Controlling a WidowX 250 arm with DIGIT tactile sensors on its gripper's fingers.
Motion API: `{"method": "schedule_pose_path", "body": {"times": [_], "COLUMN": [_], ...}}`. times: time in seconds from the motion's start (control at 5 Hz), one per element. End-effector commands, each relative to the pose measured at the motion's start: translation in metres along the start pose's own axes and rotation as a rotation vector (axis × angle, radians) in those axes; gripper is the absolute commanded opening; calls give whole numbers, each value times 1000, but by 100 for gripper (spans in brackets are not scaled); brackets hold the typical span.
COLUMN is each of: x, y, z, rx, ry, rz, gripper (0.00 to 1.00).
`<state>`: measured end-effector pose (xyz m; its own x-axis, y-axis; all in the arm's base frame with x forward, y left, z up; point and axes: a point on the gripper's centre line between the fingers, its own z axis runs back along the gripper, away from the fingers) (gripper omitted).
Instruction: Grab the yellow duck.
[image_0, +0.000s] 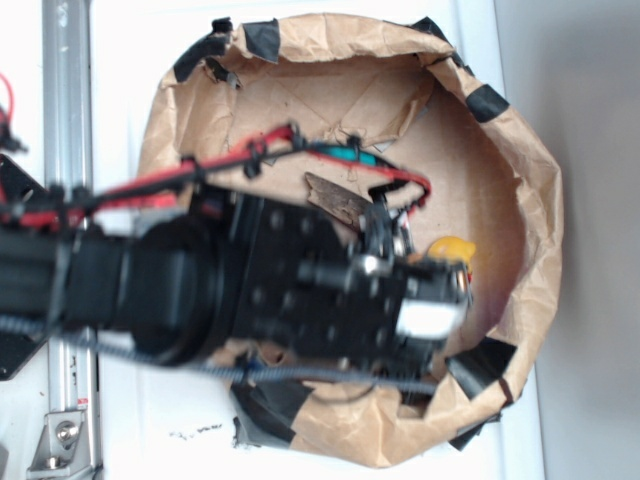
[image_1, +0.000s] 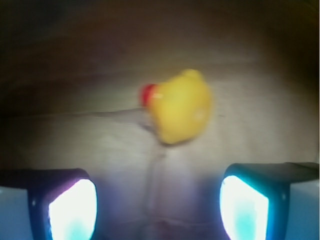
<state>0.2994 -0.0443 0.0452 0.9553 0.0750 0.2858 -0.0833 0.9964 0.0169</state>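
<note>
Tool (image_1: 157, 210) spread wide, empty, hovering over yellow duck (image_1: 181, 106); duck on brown paper (image_1: 75, 135), untouched.

Yellow duck (image_1: 181, 106), red beak pointing left, lying on brown paper.

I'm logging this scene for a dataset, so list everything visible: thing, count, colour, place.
yellow duck: one, yellow with red beak, on the paper floor, ahead of the open claw
brown bark piece: one, brown, on the paper beside the arm
paper nest: one, tan, black tape on rim, on white table
metal rail: one, silver, left edge
cables: red and green, along the arm
claw: one, black, fingers apart, nothing between them
</note>
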Motion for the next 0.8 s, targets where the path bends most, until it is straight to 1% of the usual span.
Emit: {"method": "schedule_pose_path", "body": {"times": [0.0, 0.2, 0.4, 0.6], "x": [32, 40, 44, 40], "y": [18, 3, -10, -4], "z": [9, -6, -24, -29], "rx": [-39, -77, -17, 33], "ry": [-70, -40, -16, -3], "rz": [59, 31, -14, 4], "gripper": [100, 100, 100, 0]}}
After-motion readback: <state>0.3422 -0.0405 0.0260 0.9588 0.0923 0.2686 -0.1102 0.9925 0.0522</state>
